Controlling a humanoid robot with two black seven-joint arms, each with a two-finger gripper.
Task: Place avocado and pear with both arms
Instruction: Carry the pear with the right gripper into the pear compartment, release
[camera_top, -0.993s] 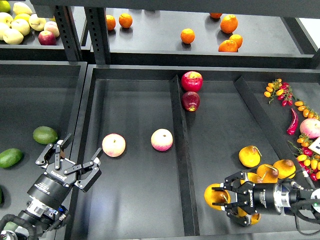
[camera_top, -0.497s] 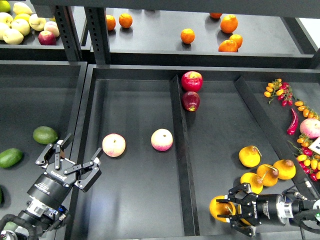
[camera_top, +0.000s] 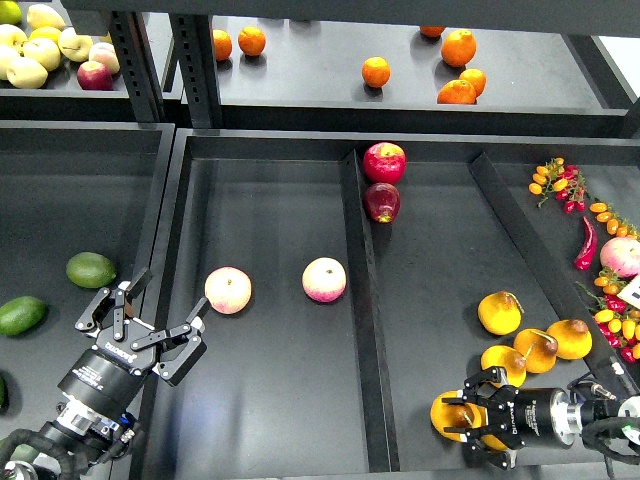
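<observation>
Three dark green avocados (camera_top: 91, 269) (camera_top: 20, 315) lie in the left tray. My left gripper (camera_top: 143, 318) is open and empty, hovering over the rim between the left tray and the middle tray, right of the avocados. My right gripper (camera_top: 466, 428) is shut on a golden pear (camera_top: 447, 413) low in the right compartment, near its front edge. Several more pears (camera_top: 498, 312) (camera_top: 535, 348) (camera_top: 569, 337) lie in a cluster just behind and to the right of it.
Two pink-yellow apples (camera_top: 228, 290) (camera_top: 324, 279) lie in the middle compartment. Two red apples (camera_top: 384, 161) (camera_top: 381, 201) lie by the divider (camera_top: 362, 300). Oranges (camera_top: 375, 71) sit on the back shelf. Chillies and small tomatoes (camera_top: 585, 240) lie at the far right.
My right gripper has carried the pear toward the front edge of the right compartment and slightly to the right. The left gripper has hardly moved.
</observation>
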